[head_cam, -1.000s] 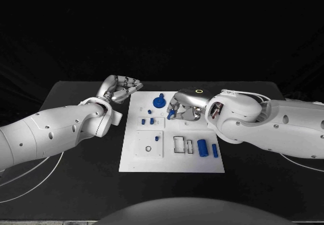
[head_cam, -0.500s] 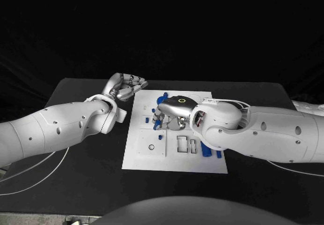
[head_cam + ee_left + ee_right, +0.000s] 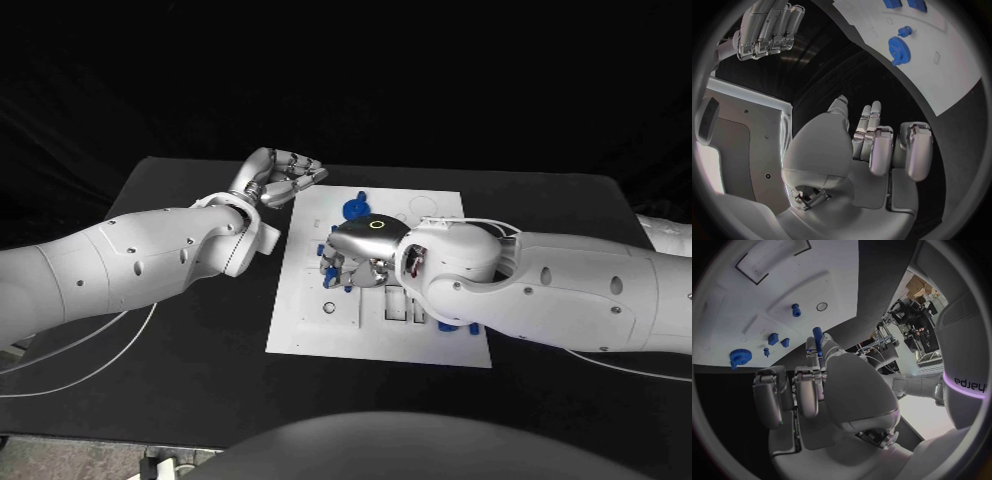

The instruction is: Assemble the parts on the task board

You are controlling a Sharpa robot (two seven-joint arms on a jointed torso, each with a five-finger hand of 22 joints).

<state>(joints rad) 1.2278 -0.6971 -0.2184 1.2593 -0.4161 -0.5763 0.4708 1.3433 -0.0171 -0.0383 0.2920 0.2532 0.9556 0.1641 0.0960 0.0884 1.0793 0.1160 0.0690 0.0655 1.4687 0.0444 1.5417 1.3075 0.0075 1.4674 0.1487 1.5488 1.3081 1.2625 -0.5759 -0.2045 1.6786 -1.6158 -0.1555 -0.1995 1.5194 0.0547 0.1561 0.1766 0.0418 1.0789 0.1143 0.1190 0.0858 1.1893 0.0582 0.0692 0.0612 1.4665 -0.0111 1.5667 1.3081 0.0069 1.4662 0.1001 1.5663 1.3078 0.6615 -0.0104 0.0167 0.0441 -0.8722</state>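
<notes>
The white task board (image 3: 372, 335) lies mid-table. My right hand (image 3: 356, 256) hovers over the board's left-middle part and pinches a blue cylindrical peg (image 3: 817, 334) at its fingertips. My left hand (image 3: 283, 176) hangs by the board's far-left corner, fingers curled in with nothing in them. A blue gear (image 3: 355, 207) stands at the far end of the board, just beyond the right hand; it also shows in the left wrist view as the gear (image 3: 896, 46). Below the right hand sit two small blue blocks (image 3: 778, 340), a short blue peg (image 3: 796, 310) and a small ring (image 3: 821, 306).
My right forearm (image 3: 562, 295) lies across the board's right half and hides part of the slots there; the ends of two blue cylinders (image 3: 447, 326) peek out under it. Black table (image 3: 173, 340) surrounds the board on both sides.
The right hand has carried the blue peg from the far-right part of the board, beside the gear, leftward and nearer to the left-middle. The left hand has stayed by the far-left corner.
</notes>
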